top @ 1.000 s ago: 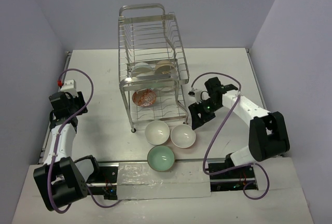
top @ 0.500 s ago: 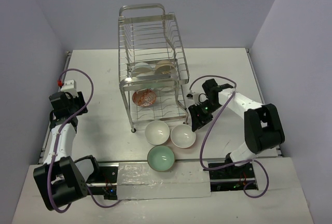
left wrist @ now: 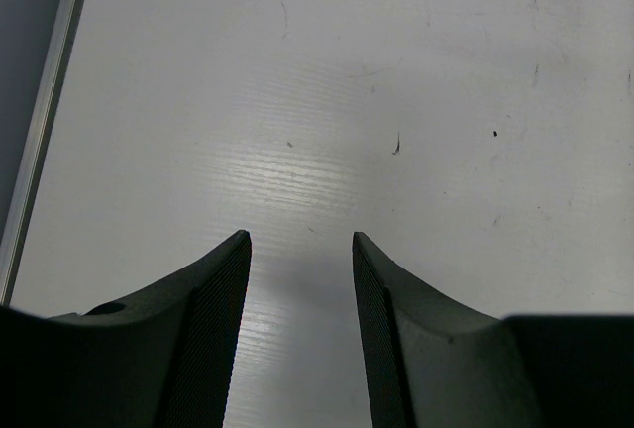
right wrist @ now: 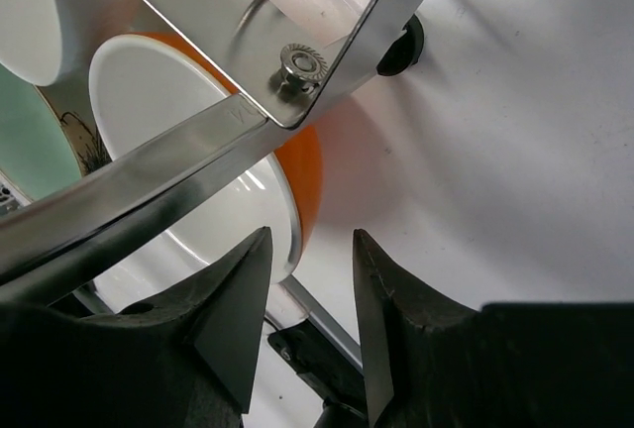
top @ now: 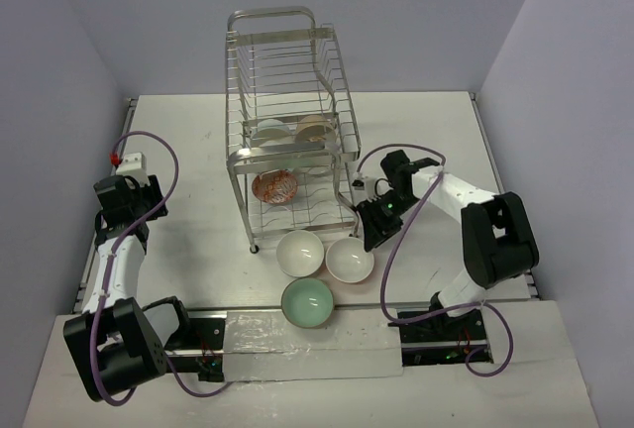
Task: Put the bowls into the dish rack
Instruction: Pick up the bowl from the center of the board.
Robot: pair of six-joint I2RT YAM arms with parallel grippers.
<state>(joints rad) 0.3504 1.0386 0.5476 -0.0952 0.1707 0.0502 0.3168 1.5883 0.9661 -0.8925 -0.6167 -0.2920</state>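
Three bowls sit on the table in front of the dish rack (top: 287, 71): a white one (top: 300, 253), a mint one (top: 307, 303), and one that is white inside and orange outside (top: 350, 261). An orange-red patterned bowl (top: 275, 187) and two pale bowls (top: 269, 133) stand inside the rack. My right gripper (top: 369, 235) is low at the orange bowl's right edge. In the right wrist view its jaws (right wrist: 312, 233) straddle that bowl's rim (right wrist: 302, 165), open, with a gap on the outer side. My left gripper (left wrist: 300, 236) is open over bare table.
The rack's lower frame bar (right wrist: 198, 141) and its black foot (right wrist: 401, 47) lie just ahead of my right fingers. The mint bowl (right wrist: 30, 141) shows behind the bar. My left arm (top: 127, 198) is near the table's left edge (left wrist: 40, 131).
My right gripper has shifted a little left toward the orange-sided bowl, and its jaws have narrowed around the rim. The left arm and the bowls have not moved.
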